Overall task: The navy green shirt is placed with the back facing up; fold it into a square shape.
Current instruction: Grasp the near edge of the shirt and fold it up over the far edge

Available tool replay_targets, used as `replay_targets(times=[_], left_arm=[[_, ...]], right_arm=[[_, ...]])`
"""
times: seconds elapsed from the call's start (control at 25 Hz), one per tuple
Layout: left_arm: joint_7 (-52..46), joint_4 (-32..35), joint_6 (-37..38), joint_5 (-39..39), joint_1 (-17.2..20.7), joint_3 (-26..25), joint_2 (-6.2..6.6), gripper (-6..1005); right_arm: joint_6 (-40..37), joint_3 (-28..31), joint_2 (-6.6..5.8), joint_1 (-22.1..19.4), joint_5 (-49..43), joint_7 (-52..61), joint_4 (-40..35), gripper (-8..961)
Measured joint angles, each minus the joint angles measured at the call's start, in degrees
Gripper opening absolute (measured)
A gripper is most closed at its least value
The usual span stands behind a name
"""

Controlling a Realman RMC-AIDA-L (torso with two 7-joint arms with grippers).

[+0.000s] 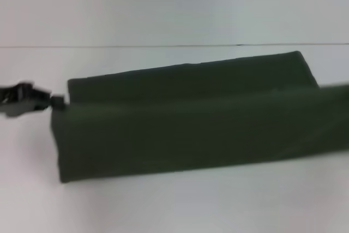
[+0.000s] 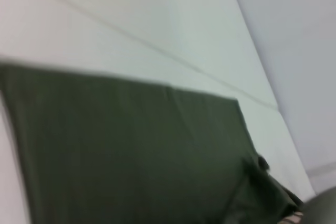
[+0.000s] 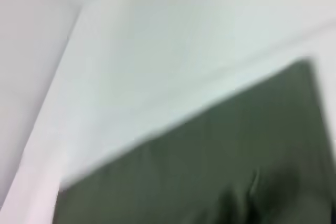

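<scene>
While the shirt's near part was held up off the worktop, the left gripper apparently pinched its corner; right jaws unseen.

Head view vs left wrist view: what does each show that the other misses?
Only the head view shows the left gripper, at the left end of the dark green shirt, and the shirt's raised near part running off frame to the right. Of these two, only the left wrist view shows a close stretch of the cloth. Both show the plain olive side on the white table; no lettering.
</scene>
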Motion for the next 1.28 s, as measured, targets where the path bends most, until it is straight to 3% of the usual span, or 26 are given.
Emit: replay_targets(times=[0.12,0.28,0.48,0.76,1.04,1.28], left_arm=[[-1.1,-3.2,-9.1,0.4,-3.7,1.2,-0.36,3],[-3.1,-7.6,-21.2,0.5,-6.8,6.0,-0.83,3],[-6.5,-7.7,-30.8,0.8,-7.6,11.8,-2.89,3],[-7.8,-5.9,-34.9,0.2,-6.9,12.3,-3.78,3],[-8.1,-6.7,-40.7,0.6,-7.5,12.8,-4.90,3],[-8.3,-6.5,-44.9,0.8,-7.3,12.9,-6.33,3]], right_arm=[[11.1,-0.6,1.31,2.0,2.8,-0.2,3.4,23],[26.1,-4.7,4.77,4.9,3.1,-0.5,4.8,23],[39.2,-12.7,8.29,8.4,3.1,-0.2,5.3,23],[41.4,-14.0,9.70,11.8,6.0,-0.2,2.2,23],[57.9,-21.6,9.76,16.2,6.0,-0.5,10.5,24],[71.2,-28.2,11.21,18.4,6.1,-0.5,15.4,24]])
